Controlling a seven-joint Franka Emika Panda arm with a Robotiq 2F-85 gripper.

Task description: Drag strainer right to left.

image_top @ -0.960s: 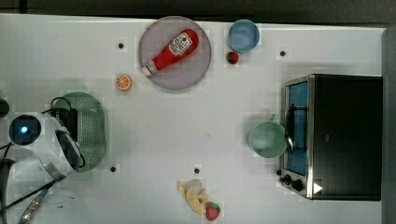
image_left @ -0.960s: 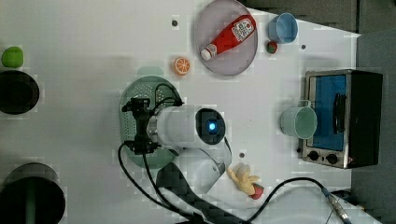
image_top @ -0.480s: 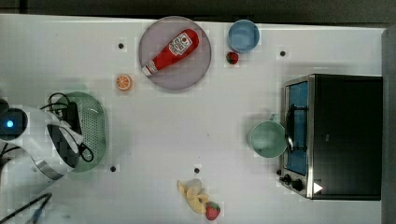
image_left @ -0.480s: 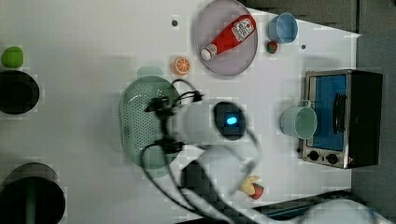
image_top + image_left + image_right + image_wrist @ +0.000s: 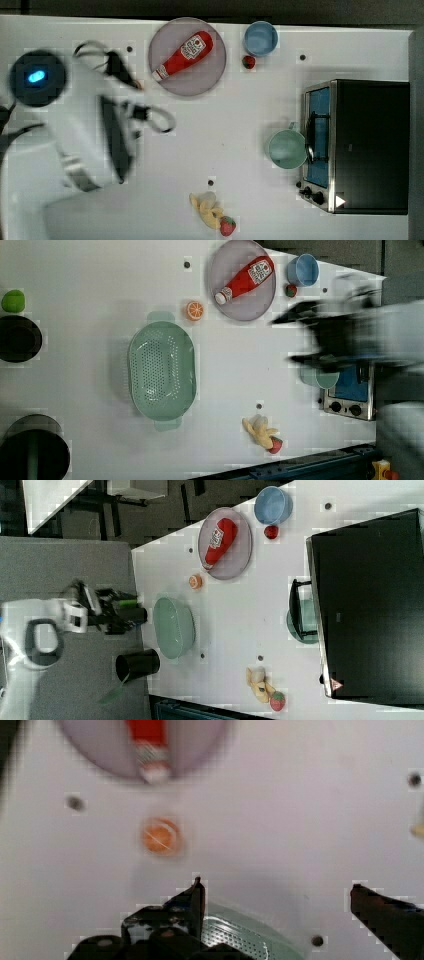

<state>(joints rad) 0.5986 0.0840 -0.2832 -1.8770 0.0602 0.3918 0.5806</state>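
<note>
The strainer (image 5: pixel 161 371), a pale mint-green oval with a perforated bottom, lies bare on the white table left of centre in the left view. It also sits near the table's edge in the right view (image 5: pixel 173 627). Part of its mesh (image 5: pixel 240 936) shows in the wrist view beneath my gripper (image 5: pixel 276 887). The gripper is open, its black fingers (image 5: pixel 192 902) wide apart with nothing between them, raised clear of the strainer. In the top view my blurred arm (image 5: pixel 85 130) covers the top view's left side and hides the strainer. In the left view the arm (image 5: pixel 350 335) is a blur at the left view's right.
An orange slice (image 5: pixel 195 310) lies just beside the strainer's end tab. A grey-lilac plate (image 5: pixel 210 75) carries a ketchup bottle (image 5: pixel 183 55). Around them are a blue bowl (image 5: pixel 260 38), a mint cup (image 5: pixel 286 148), a toaster oven (image 5: pixel 357 145) and a banana with a strawberry (image 5: pixel 207 207).
In the left view my arm has swept off the strainer toward the left view's right, uncovering it. In the top view the arm looms larger. The strainer has not moved.
</note>
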